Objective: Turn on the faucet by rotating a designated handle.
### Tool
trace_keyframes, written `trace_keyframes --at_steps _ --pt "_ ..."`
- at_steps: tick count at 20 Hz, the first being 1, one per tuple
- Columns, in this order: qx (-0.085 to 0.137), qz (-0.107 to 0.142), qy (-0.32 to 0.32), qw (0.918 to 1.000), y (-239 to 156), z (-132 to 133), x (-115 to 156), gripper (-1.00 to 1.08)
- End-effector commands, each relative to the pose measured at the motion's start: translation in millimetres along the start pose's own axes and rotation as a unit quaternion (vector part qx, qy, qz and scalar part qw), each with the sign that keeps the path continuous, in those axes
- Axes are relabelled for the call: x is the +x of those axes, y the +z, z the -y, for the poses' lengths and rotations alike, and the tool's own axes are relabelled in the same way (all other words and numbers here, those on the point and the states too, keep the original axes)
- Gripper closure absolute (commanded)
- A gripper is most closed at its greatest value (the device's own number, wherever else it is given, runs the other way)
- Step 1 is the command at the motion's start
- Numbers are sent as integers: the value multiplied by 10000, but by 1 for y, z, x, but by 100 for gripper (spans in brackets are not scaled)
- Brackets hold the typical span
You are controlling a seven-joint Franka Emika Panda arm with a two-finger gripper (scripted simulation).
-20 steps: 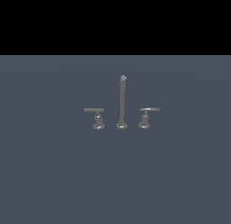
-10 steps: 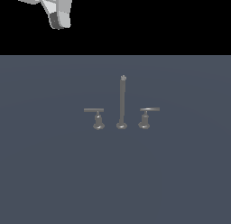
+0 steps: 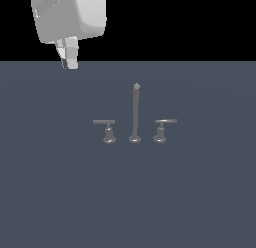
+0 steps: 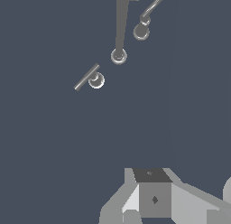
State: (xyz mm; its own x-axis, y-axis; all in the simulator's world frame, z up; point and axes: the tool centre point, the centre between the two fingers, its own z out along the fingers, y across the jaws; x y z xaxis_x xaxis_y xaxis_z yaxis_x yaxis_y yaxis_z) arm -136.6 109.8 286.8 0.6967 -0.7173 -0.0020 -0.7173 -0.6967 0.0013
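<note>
text: none readable | labels: none | brands: none | numbers: none | signs: none

The gripper point(image 3: 70, 62) is cut off by the exterior view's upper edge, and its jaw gap cannot be read. In the wrist view, the spout rod point(image 4: 120, 24) and arched lever point(image 4: 152, 6), far from the gripper, run off the frame.

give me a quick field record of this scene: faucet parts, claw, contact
spout: tall thin rod, upright, in the middle
handle: flat straight lever, on the exterior view's left of the spout
other handle: arched lever, on the exterior view's right
claw: high above, toward the exterior view's left, far from the handle
claw state: cannot tell
contact: none
</note>
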Motion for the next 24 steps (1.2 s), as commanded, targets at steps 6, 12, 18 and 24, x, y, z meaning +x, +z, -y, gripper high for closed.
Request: trace_keyframes --at_steps 6,12,18,24 --pt "22 13 689 9976 36 31 15 108" --pt "30 18 1190 9929 63 52 29 108" --pt "30 16 1681 9858 89 70 45 108" --pt "22 6 2209 9753 118 88 65 108"
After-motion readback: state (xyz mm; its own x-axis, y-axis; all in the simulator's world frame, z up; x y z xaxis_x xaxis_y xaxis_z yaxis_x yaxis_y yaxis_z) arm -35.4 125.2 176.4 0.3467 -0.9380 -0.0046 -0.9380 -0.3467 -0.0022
